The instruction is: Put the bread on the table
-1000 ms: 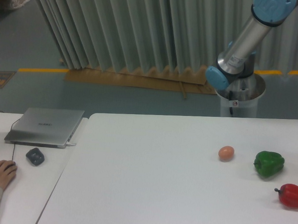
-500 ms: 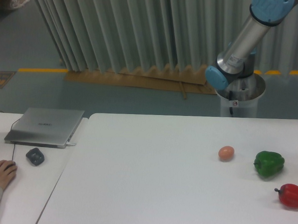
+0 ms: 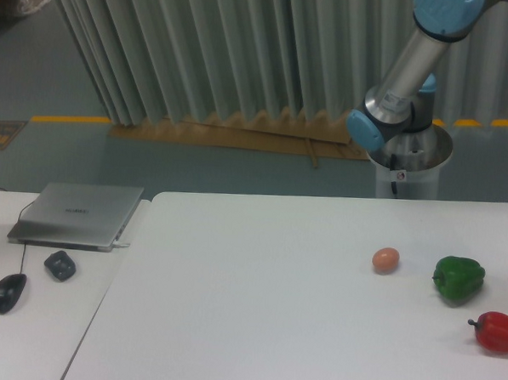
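The bread is out of view. The large white table (image 3: 256, 309) fills the lower right of the camera view. Only part of my arm (image 3: 410, 66) shows, rising from its base behind the table's far edge and leaving the frame at the top right. My gripper lies outside the frame, so its state is unknown.
On the table sit a small orange-brown egg (image 3: 386, 260), a green pepper (image 3: 458, 278) and a red pepper (image 3: 495, 330) at the right. A smaller desk at left holds a closed laptop (image 3: 78, 215), a mouse (image 3: 8, 292) and a dark object (image 3: 59, 265).
The person's hand that rested on the mouse at lower left has withdrawn out of view. My arm's upper link has shifted slightly left.
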You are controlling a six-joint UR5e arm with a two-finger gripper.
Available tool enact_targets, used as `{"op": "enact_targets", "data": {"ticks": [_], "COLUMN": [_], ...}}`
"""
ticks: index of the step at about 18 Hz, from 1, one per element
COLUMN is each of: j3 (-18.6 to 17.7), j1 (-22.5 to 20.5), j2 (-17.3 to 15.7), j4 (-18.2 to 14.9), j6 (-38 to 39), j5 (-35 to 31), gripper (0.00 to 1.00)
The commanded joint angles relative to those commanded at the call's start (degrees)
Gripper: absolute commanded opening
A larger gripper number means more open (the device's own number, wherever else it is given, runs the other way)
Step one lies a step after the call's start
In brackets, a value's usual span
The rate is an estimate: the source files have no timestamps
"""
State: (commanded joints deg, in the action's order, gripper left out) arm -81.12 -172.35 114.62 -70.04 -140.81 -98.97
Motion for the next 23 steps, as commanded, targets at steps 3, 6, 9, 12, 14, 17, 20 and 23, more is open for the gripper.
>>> {"op": "enact_targets", "data": {"ticks": [3, 6, 9, 12, 14, 17, 20, 23], "j3": [0.17, -0.09, -0.26, -0.44, -1.22, -2.2, -2.37, -2.64], "j1": [0.18, 0.35, 2.19, 3.25, 3.78, 8.51, 14.13, 19.31], "j2": [-1.67, -3.25, -5.45, -7.91, -9.23, -11.34, -11.87, -11.43], "j4": [-4.12, -7.99, -11.51, -16.6, -19.24, -19.34, -18.99, -17.94], "j6": [4.47, 8.09, 13.26, 18.19, 19.6, 29.42, 39.01, 48.14], "j5": [4.82, 8.79, 9.32, 14.23, 15.39, 15.04, 14.25, 14.42], "gripper": [0.26, 0.26, 0.26, 0.25, 0.25, 0.25, 0.25, 0.25]}}
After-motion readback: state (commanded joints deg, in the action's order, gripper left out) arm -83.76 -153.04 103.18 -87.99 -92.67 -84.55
